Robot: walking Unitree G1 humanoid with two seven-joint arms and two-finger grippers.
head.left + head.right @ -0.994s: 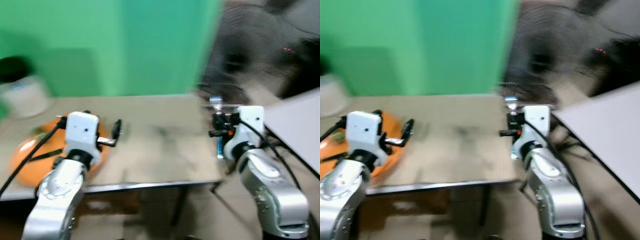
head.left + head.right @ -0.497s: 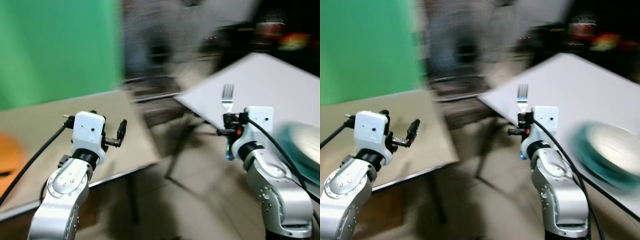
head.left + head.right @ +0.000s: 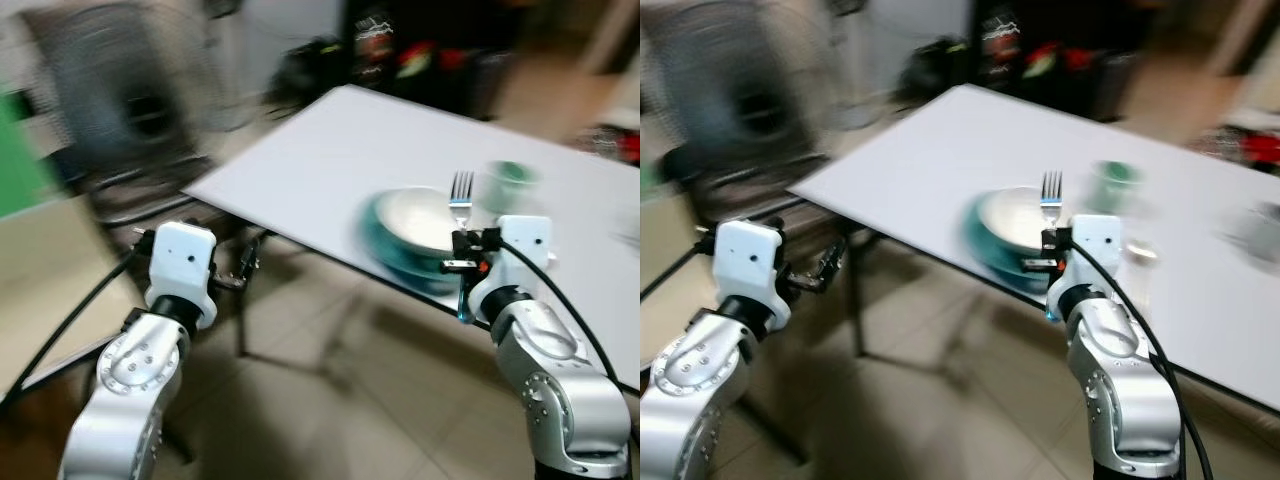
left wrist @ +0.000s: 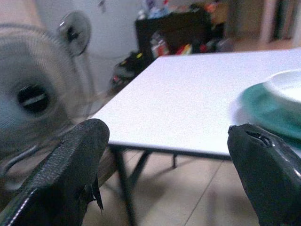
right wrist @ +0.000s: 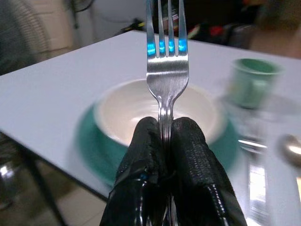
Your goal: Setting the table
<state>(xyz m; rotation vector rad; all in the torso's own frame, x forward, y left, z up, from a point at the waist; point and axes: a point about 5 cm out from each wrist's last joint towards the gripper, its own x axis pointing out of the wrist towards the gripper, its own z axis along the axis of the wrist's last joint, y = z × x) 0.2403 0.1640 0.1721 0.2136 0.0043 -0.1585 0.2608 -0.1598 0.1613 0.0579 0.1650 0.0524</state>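
My right gripper (image 5: 164, 136) is shut on a silver fork (image 5: 165, 56), holding it upright with the tines up (image 3: 461, 188). Just beyond it a white bowl (image 3: 420, 217) sits on a teal plate (image 3: 385, 245) on the white table (image 3: 320, 150). A green cup (image 3: 510, 182) stands behind the bowl. My left gripper (image 4: 169, 160) is open and holds nothing; it hangs in the air short of the white table's near corner (image 3: 250, 262).
A standing fan (image 3: 120, 90) is at the left behind the white table. The edge of a tan table (image 3: 40, 300) lies at the far left. Dark clutter (image 3: 400, 50) sits behind the white table. Tiled floor (image 3: 330, 400) lies below. A spoon (image 5: 289, 148) lies by the cup.
The camera has swung right: the green wall and tan table slid out left, and the white table with bowl, plate and cup came into the middle. Both grippers keep their states.
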